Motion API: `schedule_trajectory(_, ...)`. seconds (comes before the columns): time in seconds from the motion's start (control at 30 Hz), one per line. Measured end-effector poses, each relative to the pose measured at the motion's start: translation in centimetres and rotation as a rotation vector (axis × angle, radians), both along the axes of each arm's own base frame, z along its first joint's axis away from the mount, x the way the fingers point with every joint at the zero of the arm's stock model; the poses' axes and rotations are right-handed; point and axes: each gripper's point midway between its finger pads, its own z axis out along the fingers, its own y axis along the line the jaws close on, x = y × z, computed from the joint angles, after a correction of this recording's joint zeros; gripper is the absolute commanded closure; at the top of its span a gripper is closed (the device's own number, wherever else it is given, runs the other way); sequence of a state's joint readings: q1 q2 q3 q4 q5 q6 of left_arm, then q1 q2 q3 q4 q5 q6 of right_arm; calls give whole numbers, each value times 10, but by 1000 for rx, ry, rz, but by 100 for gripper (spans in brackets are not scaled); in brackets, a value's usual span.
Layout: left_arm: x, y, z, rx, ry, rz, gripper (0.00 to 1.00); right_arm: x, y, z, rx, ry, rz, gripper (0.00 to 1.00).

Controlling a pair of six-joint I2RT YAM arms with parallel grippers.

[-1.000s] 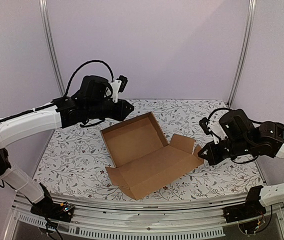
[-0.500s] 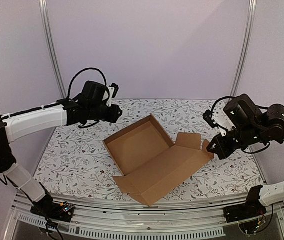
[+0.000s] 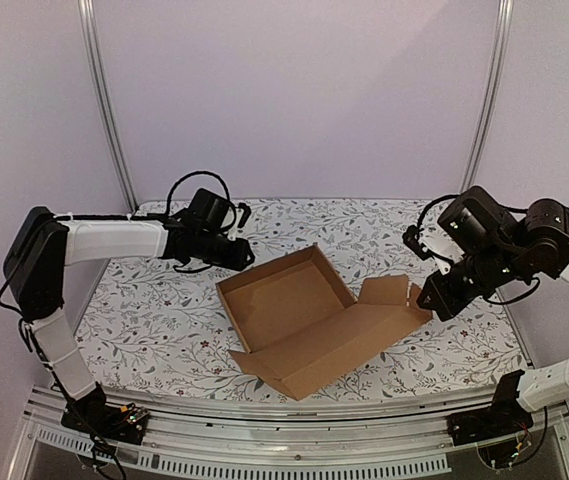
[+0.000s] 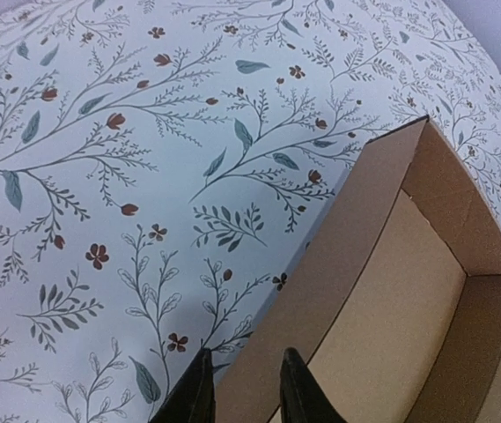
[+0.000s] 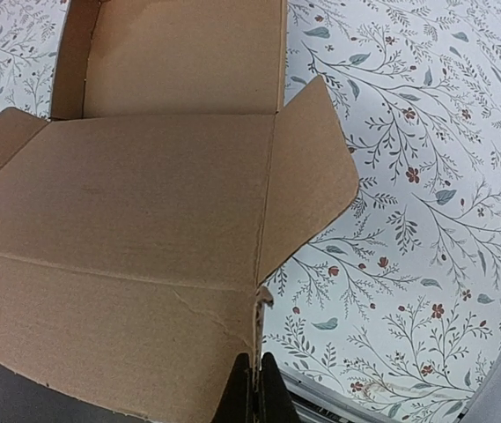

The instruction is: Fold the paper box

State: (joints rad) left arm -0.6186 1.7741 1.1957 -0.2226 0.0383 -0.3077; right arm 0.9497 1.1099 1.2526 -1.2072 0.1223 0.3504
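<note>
The paper box is brown cardboard in mid-table, a shallow tray with upright walls and its lid lying open toward the front right. My left gripper is low at the tray's back-left wall. In the left wrist view it is open: one finger over the cloth, the other over the wall of the box. My right gripper is shut on the lid's right edge by a side flap. The right wrist view shows its tips pinching the thin edge of the box.
A floral tablecloth covers the table. Metal frame posts stand at the back corners, before a plain purple wall. An aluminium rail runs along the front edge by the arm bases.
My left gripper has come down to the tray's back-left wall. My right gripper keeps its hold on the lid's edge, and the box has shifted a little to the right.
</note>
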Motion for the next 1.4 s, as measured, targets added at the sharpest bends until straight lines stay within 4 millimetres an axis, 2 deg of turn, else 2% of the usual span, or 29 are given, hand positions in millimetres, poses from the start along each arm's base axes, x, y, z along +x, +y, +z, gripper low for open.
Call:
schedule_trajectory(0.23,-3,-9,-25,-14,61,-27,79,4,4,2,-18,-3,11,92)
schedule_trajectory(0.4,-9,-9,-35,-22,86,-37,80,10,7,11,-14,-31,7,86)
schedule_trajectory(0.5,-12,-9,-40,-28,98,-41,81,14,9,17,-6,-48,3,79)
schedule_trajectory(0.63,-17,-8,-47,-33,115,-39,82,20,13,30,13,-83,-4,63)
schedule_trajectory(0.73,-17,-10,-47,-46,114,-42,82,24,15,41,39,-108,-15,56)
schedule_trajectory(0.93,-24,-6,-58,-46,135,-35,83,31,16,68,108,-180,-43,54)
schedule_trajectory(1.1,-35,1,-73,-30,176,-25,84,28,-1,85,176,-244,-103,54)
schedule_trajectory(1.2,-39,3,-77,-29,190,-22,84,24,-11,80,202,-257,-140,54)
schedule_trajectory(1.4,-45,4,-81,-41,216,-17,85,18,-20,41,207,-205,-203,56)
